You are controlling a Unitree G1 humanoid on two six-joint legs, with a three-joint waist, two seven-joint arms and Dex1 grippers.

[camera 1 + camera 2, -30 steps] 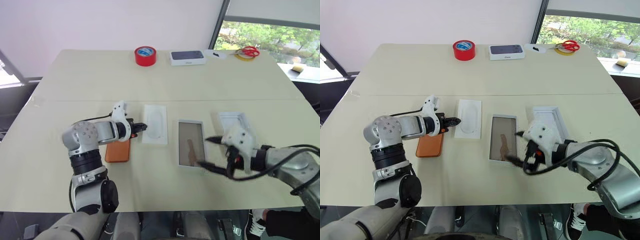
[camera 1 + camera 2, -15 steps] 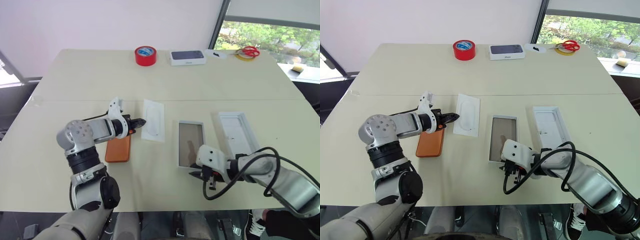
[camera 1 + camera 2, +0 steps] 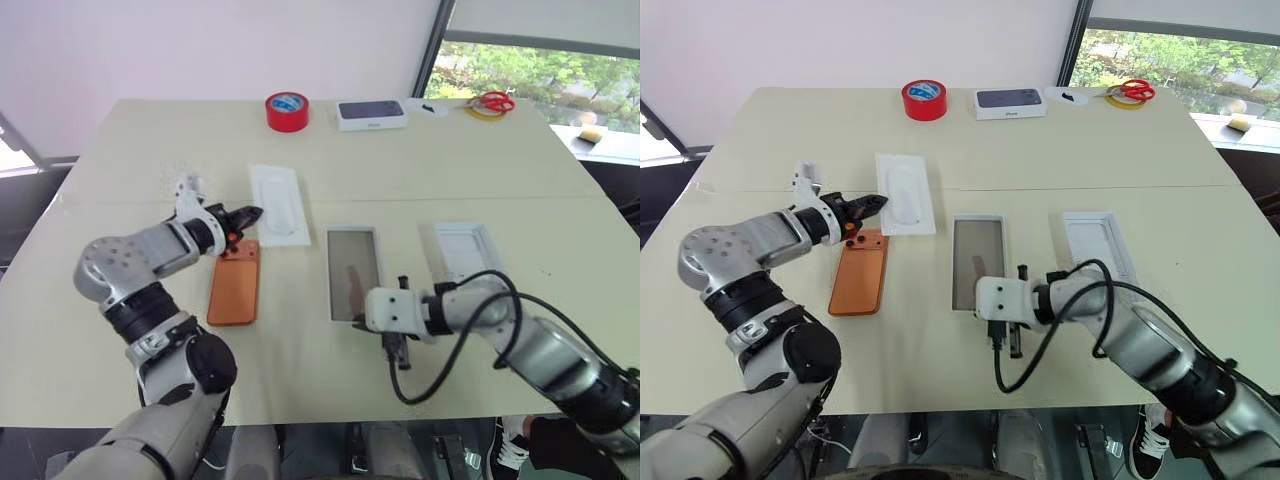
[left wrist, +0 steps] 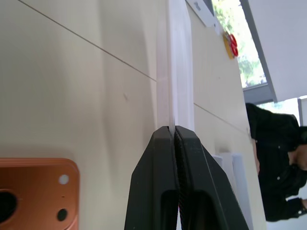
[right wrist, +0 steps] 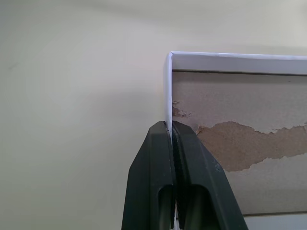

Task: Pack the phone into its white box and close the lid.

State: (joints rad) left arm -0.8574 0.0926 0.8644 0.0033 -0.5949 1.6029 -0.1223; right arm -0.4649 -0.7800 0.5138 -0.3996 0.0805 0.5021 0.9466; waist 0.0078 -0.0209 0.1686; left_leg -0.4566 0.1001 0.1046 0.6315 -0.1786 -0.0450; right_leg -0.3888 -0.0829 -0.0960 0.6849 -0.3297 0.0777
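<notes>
Cream table (image 3: pixel 420 170) w/ white wall behind, window at far right. Landmark = white box (image 3: pixel 353 287), near the middle.

Head views: box is open, tan floor w/ torn patches, nothing inside. Lid (image 3: pixel 459 250) lies open-side up just right of box, also w/ nothing in it, a strip of bare table between them. Phone (image 3: pixel 235 283) lies back-up left of box, outside it, lenses at its far end. Flat white card (image 3: pixel 277 204) sits left of box and farther back, beyond the phone. Far edge, well behind box: 1 red tape roll (image 3: pixel 288 110), 1 white box w/ dark phone picture (image 3: pixel 372 114), scissors (image 3: pixel 490 102). Count: 1 phone, 1 box, 1 lid, 1 card. Wide bare room behind box up to the far items; front strip toward near edge also bare.

Left gripper (image 3: pixel 247 213) meets card's left edge; right gripper (image 3: pixel 396 343) at middle of box's near short side.

Left wrist view: fingers (image 4: pixel 158 191) pressed together, pinching the thin card (image 4: pixel 178 72) edge-on. Phone corner (image 4: pixel 38 196) beside them. A person in dark clothing (image 4: pixel 278 167) past the table edge.

Right wrist view: fingers (image 5: pixel 153 187) pressed together, pinching box rim (image 5: pixel 169 91) near the middle of its short side; bare table on the outer side.
</notes>
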